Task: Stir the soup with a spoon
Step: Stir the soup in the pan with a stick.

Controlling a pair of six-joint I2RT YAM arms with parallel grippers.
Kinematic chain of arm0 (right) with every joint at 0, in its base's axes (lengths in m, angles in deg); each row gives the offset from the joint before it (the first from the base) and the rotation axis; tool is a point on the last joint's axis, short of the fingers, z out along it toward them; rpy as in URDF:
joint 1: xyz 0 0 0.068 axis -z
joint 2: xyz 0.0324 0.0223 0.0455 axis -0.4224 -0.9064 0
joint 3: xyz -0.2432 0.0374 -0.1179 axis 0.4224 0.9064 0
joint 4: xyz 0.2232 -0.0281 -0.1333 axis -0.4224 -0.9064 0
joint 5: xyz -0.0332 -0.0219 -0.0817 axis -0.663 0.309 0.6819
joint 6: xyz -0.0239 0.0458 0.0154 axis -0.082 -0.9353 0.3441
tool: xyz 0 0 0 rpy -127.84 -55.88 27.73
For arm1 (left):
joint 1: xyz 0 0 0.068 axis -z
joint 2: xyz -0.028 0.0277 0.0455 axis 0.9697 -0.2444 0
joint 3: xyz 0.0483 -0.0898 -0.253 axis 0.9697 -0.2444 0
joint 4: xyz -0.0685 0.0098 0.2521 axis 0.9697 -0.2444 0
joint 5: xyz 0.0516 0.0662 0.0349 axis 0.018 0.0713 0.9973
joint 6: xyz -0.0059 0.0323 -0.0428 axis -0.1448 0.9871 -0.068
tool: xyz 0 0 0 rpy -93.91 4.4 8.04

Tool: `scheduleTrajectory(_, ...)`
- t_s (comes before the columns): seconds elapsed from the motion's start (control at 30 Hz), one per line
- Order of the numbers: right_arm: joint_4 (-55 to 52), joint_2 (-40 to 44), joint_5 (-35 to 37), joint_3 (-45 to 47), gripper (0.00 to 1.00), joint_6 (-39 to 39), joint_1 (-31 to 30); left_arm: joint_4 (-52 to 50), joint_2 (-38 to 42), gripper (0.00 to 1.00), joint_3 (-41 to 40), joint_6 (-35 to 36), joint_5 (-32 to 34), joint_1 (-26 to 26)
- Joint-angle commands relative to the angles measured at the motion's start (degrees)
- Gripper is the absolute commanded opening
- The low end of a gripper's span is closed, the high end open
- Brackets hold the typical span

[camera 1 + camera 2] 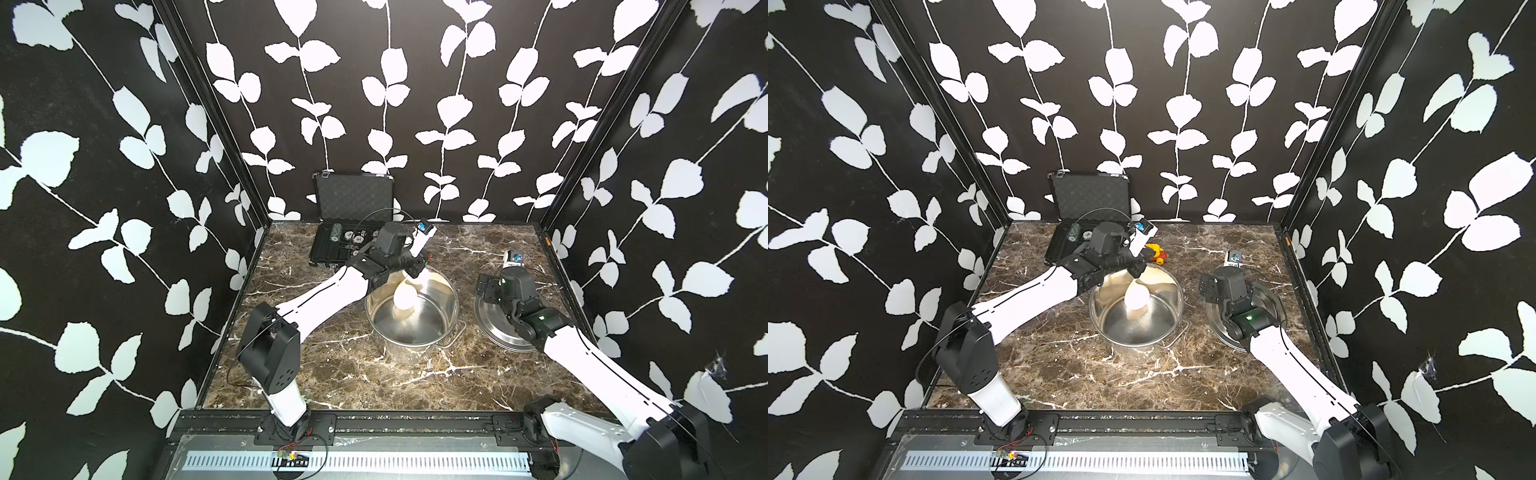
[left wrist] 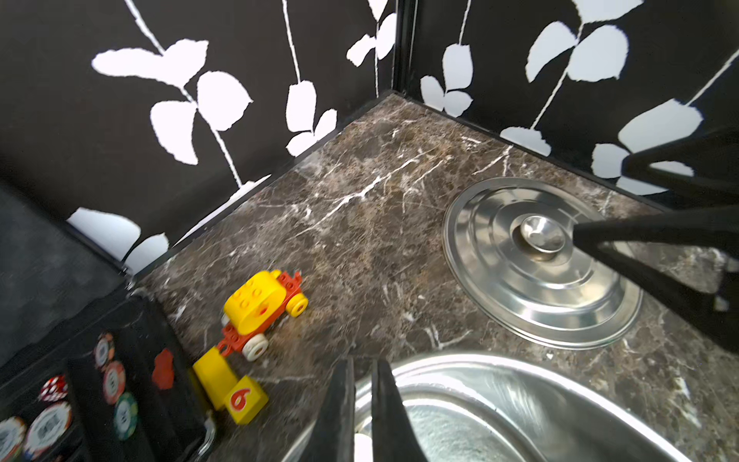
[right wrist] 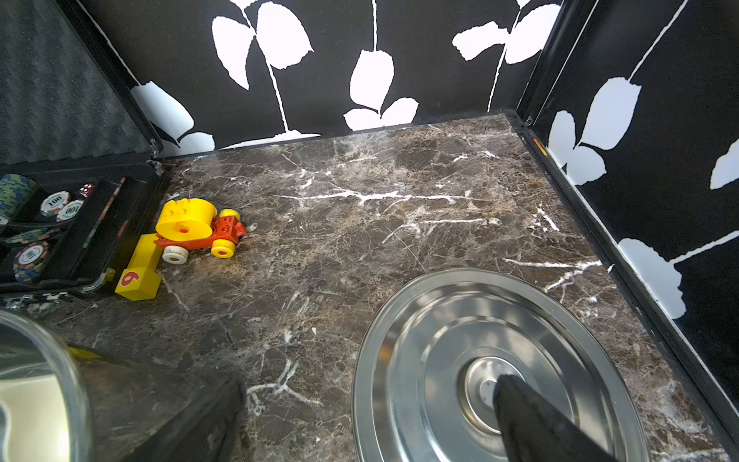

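Observation:
The tall steel pot [image 1: 441, 291] [image 1: 1168, 291] stands mid-table, and no soup shows on its bare bottom. The white spoon [image 1: 405, 297] [image 1: 1136, 297] hangs inside it, bowl down. My left gripper [image 1: 411, 268] [image 1: 1133, 266] [image 2: 362, 400] is above the pot's far rim [image 2: 500, 384], shut on the spoon's handle [image 2: 362, 446], which shows as a white sliver between the fingers. My right gripper [image 1: 492, 291] [image 1: 1212, 289] [image 3: 368, 400] stands open over the flat steel lid [image 1: 494, 336] [image 3: 420, 360]. One of its fingers [image 3: 532, 420] is over the lid's knob.
An open black case of poker chips [image 1: 349, 232] [image 3: 60, 224] sits at the back left. A yellow and red toy car [image 2: 260, 308] [image 3: 192, 228] and a yellow block marked 6 [image 2: 240, 396] lie between case and pot. Patterned walls close in three sides.

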Motion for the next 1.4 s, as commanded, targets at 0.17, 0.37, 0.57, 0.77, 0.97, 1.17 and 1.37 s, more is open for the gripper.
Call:
scheduleTrajectory(0.17,1.1,1.4,1.4,0.3,0.99,0.1,0.2,0.6,-2.4,0.00,6.3,2.2,-5.1,6.8)
scheduleTrajectory(0.37,1.2,1.7,1.6,0.7,0.99,0.1,0.2,-1.6,0.1,0.00,4.0,3.9,-6.3,11.2)
scheduleTrajectory(0.57,1.8,1.3,1.4,0.6,0.99,0.1,0.3,-2.8,6.3,0.00,-3.5,5.2,-8.1,14.5)
scheduleTrajectory(0.77,1.9,0.6,1.1,0.3,0.99,0.1,0.2,-2.2,15.1,0.00,-12.8,3.2,-9.7,16.0)
scheduleTrajectory(0.97,2.1,-0.6,0.4,-0.3,0.99,-0.4,0.2,-3.5,22.0,0.00,-19.3,3.2,-3.5,15.8)
scheduleTrajectory(1.17,2.1,-1.4,0.0,-1.1,0.99,-0.2,0.3,-4.8,27.7,0.00,-23.6,2.4,-1.7,10.8)
scheduleTrajectory(1.37,2.1,-1.8,-0.6,-1.0,0.99,-0.7,0.2,-0.5,30.6,0.00,-27.2,1.4,-0.5,3.7)
